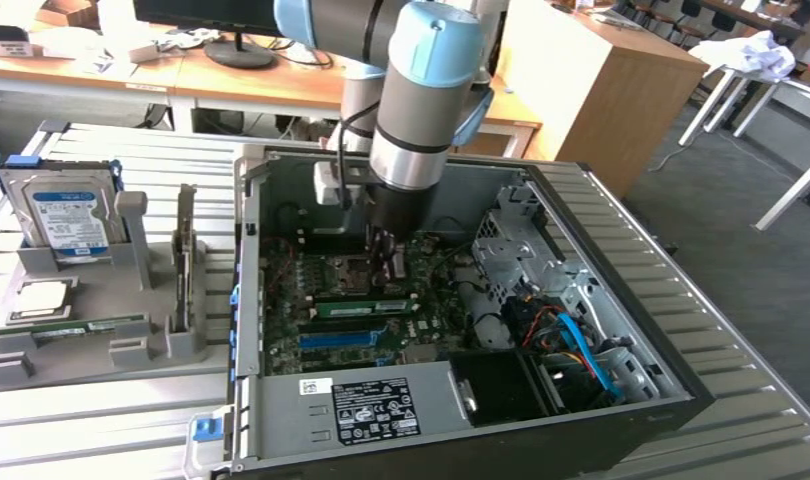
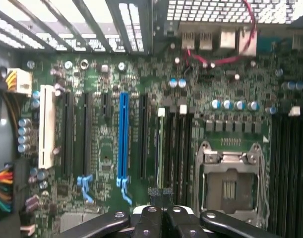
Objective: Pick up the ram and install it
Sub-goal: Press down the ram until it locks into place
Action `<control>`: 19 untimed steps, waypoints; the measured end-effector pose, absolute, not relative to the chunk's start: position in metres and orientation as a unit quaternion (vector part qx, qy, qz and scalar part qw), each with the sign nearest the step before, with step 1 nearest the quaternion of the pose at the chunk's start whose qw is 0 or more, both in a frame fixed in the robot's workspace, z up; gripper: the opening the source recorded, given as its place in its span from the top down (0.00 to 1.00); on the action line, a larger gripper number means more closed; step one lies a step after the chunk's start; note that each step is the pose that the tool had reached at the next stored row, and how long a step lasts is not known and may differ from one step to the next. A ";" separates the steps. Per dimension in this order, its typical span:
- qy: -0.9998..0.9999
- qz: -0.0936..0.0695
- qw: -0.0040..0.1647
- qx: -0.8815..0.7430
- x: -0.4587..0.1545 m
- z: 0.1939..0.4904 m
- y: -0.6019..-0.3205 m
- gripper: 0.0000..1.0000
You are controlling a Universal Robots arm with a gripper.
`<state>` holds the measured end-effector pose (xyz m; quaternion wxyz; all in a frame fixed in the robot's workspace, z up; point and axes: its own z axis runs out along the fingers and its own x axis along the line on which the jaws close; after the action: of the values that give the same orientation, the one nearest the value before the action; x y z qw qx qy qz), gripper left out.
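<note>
Tool (image 1: 382, 262) closed, empty, poised above motherboard (image 1: 365, 310) inside open computer case (image 1: 645, 390). Ram (image 1: 365, 306) seated in slot just beneath. Fingertips (image 2: 160, 192) pressed together.

Your exterior view looks down at an angle from high up, taking in the open computer case (image 1: 459, 320) and the arm (image 1: 425, 100) over it. Your wrist view looks close onto the motherboard (image 2: 106, 148) inside the case, which both views share.
</note>
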<state>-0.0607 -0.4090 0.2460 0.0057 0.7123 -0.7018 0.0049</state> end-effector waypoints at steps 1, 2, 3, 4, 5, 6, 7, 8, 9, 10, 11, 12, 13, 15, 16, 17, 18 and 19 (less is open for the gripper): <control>-0.702 0.005 0.006 0.712 -0.058 0.246 -0.409 0.90; -0.702 0.004 0.006 0.712 -0.055 0.246 -0.409 0.90; -0.702 0.004 0.006 0.712 -0.052 0.246 -0.409 0.90; -0.702 0.004 0.006 0.712 -0.049 0.246 -0.409 0.90; -0.702 0.004 0.007 0.712 -0.046 0.246 -0.409 0.90; -0.702 0.004 0.007 0.712 -0.044 0.246 -0.409 0.90; -0.702 0.004 0.007 0.712 -0.042 0.246 -0.409 0.90; -0.702 0.004 0.007 0.712 -0.040 0.247 -0.409 0.90; -0.702 0.004 0.007 0.712 -0.038 0.247 -0.409 0.90; -0.702 0.004 0.007 0.712 -0.037 0.247 -0.409 0.90; -0.702 0.004 0.006 0.712 -0.035 0.248 -0.409 0.90; -0.702 0.004 0.006 0.712 -0.034 0.249 -0.409 0.90; -0.702 0.004 0.006 0.712 -0.033 0.250 -0.409 0.90; -0.702 0.003 0.006 0.712 -0.031 0.253 -0.409 0.90; -0.702 0.003 0.006 0.712 -0.029 0.254 -0.409 0.90; -0.702 0.003 0.006 0.712 -0.028 0.255 -0.409 0.90; -0.702 0.003 0.006 0.712 -0.027 0.256 -0.409 0.90; -0.702 0.003 0.005 0.712 -0.025 0.257 -0.409 0.90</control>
<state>-0.0255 -0.4087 0.2572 0.0053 0.7123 -0.7018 0.0025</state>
